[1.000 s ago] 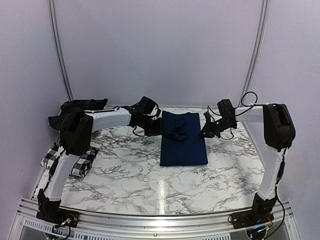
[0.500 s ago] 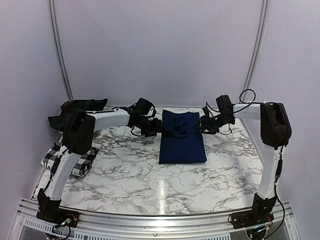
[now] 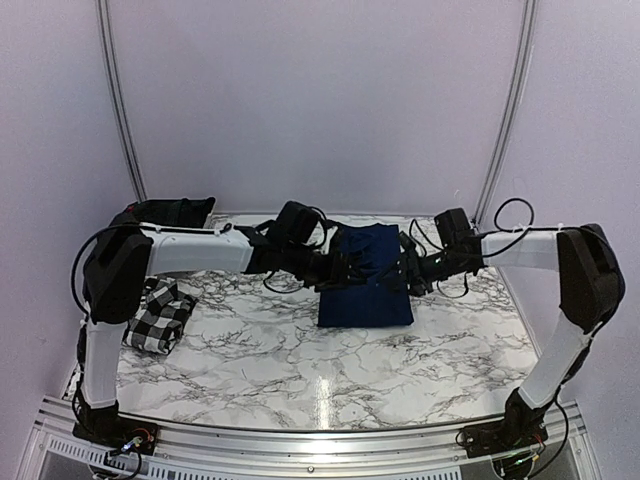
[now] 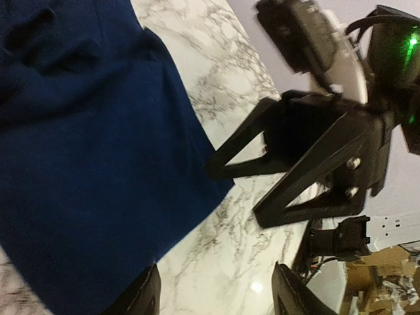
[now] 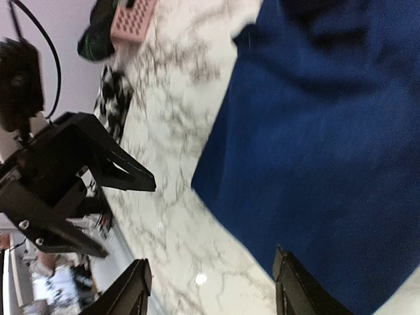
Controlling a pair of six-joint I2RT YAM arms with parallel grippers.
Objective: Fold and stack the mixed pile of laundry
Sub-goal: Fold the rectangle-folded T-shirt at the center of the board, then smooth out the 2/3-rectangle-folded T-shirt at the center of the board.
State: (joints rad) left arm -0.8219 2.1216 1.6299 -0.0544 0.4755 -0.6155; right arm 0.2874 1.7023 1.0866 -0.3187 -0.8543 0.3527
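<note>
The navy blue T-shirt (image 3: 366,298) lies folded flat at the middle of the marble table (image 3: 300,350). My left gripper (image 3: 350,272) and right gripper (image 3: 399,277) face each other low over it. The left wrist view has my left gripper (image 4: 213,298) open and empty over the shirt's edge (image 4: 85,164), with the right gripper (image 4: 233,195) opposite it. My right gripper (image 5: 210,292) is open and empty too, beside the navy cloth (image 5: 328,131). The black-and-white check shirt (image 3: 155,318) lies at the left, and the dark green plaid garment (image 3: 165,212) sits at the back left.
A pink object (image 5: 134,16) lies next to the dark garment at the back left corner. Metal frame posts (image 3: 118,100) stand against the back wall. An aluminium rail (image 3: 300,440) runs along the near edge between the arm bases.
Both grippers have opened, letting go of the navy shirt, and moved forward over its middle. The left arm has stretched out, covering the left part of the check shirt.
</note>
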